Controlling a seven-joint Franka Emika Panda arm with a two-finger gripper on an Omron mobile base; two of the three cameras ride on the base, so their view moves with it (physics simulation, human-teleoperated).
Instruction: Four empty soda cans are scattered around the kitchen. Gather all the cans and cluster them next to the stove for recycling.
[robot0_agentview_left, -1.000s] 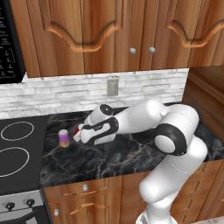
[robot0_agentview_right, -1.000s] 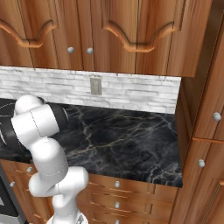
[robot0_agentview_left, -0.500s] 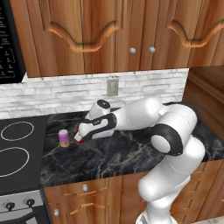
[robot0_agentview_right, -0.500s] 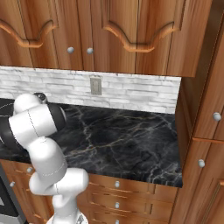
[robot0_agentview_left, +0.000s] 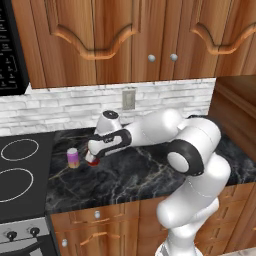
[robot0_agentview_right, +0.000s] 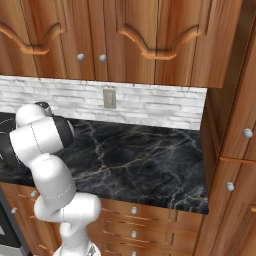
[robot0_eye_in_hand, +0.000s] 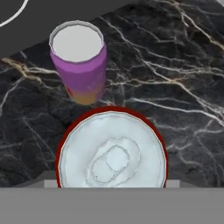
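1. Over the last second the arm has barely moved, the end effector only settling slightly lower near the left end of the bench by the stove; the pink-purple can has stayed where it stood.
2. A red can sits directly under the hand camera, its red rim showing below the end effector in the left base view; it now stands just beside the pink-purple can, a narrow gap between them, near the bench's left edge.
3. The fingers are hidden behind the hand and the can; I judge the end effector clamped on the red can, since the can fills the space where the tips would rise, though whether its base already rests on the bench I cannot tell.
4. For the task this looks like a delivery nearly done: two cans would form the start of the cluster beside the stove; release seems the step in hand, and other cans remain to fetch.
5. The red can is upright, silver top with a pull-tab, dark red wall; the pink-purple can is upright too, with a plain silver top and a yellowish band near its foot.
6. Risk: opening close to the neighbour could nudge it over.
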